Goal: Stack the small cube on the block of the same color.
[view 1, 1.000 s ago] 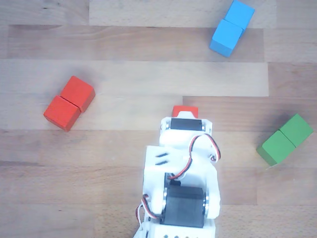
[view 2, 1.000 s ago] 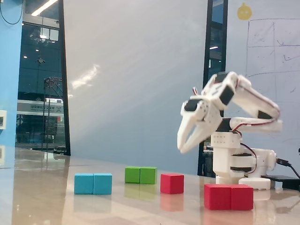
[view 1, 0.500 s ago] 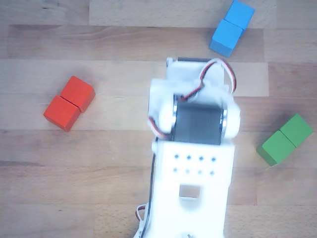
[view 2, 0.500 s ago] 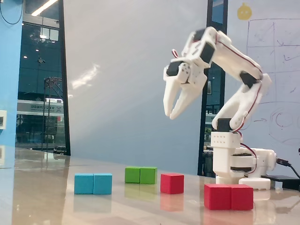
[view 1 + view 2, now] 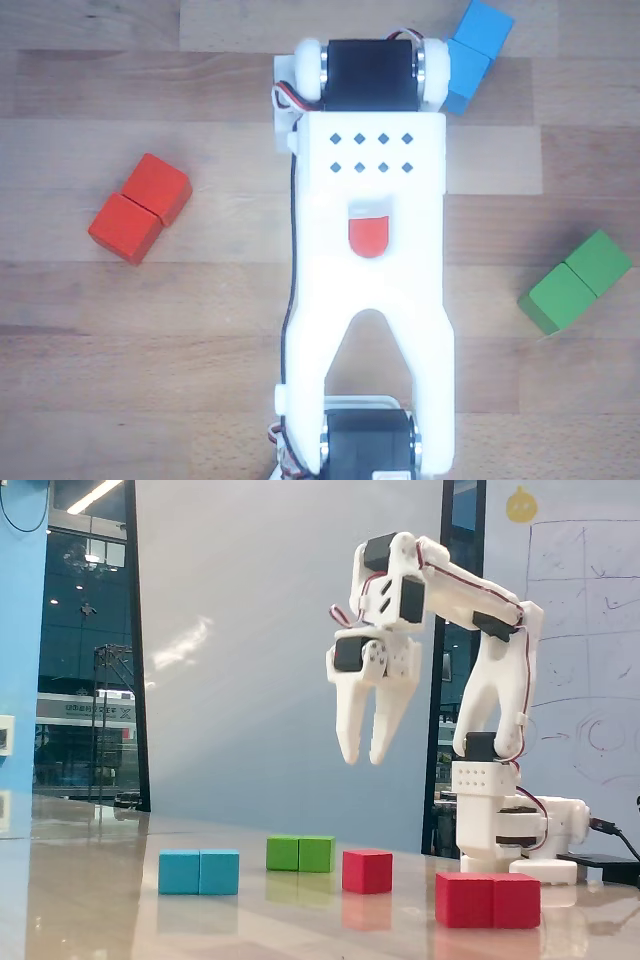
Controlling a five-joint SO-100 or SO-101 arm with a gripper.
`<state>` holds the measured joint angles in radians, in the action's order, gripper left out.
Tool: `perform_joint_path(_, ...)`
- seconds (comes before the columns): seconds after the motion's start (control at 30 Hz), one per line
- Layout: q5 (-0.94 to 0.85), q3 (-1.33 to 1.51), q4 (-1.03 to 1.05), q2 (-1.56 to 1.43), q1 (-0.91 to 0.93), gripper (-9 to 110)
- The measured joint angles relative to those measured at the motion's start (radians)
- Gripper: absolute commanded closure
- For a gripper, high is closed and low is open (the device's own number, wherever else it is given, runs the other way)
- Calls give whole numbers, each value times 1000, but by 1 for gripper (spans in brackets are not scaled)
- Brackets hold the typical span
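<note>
In the fixed view the gripper (image 5: 362,760) is held high above the table, fingers pointing down with only a narrow gap between them, and nothing is gripped. The small cube (image 5: 367,870) sits on the wood just right of the green block (image 5: 300,853), with the red block (image 5: 488,899) nearer and further right. In the other view the cube is seen only through a slot in the arm (so alignment is poorly shown). With so narrow a gap, the cube could be struck and knocked aside on descent.
</note>
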<state>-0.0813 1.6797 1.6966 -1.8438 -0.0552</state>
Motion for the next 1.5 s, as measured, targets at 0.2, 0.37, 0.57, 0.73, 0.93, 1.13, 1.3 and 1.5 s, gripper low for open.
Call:
perform_joint_path(0.2,0,20,0,15,25,85)
perform_joint_path(0.37,0,104,0,15,48,82)
perform_joint_path(0.57,0,187,0,15,51,77)
perform_joint_path(0.73,0,227,-17,15,51,74)
perform_joint_path(0.93,0,230,-17,20,51,71)
perform_joint_path(1.13,0,230,-17,100,51,69)
perform_joint_path(1.3,0,230,-17,149,51,69)
perform_joint_path(1.5,-63,230,-17,167,51,69)
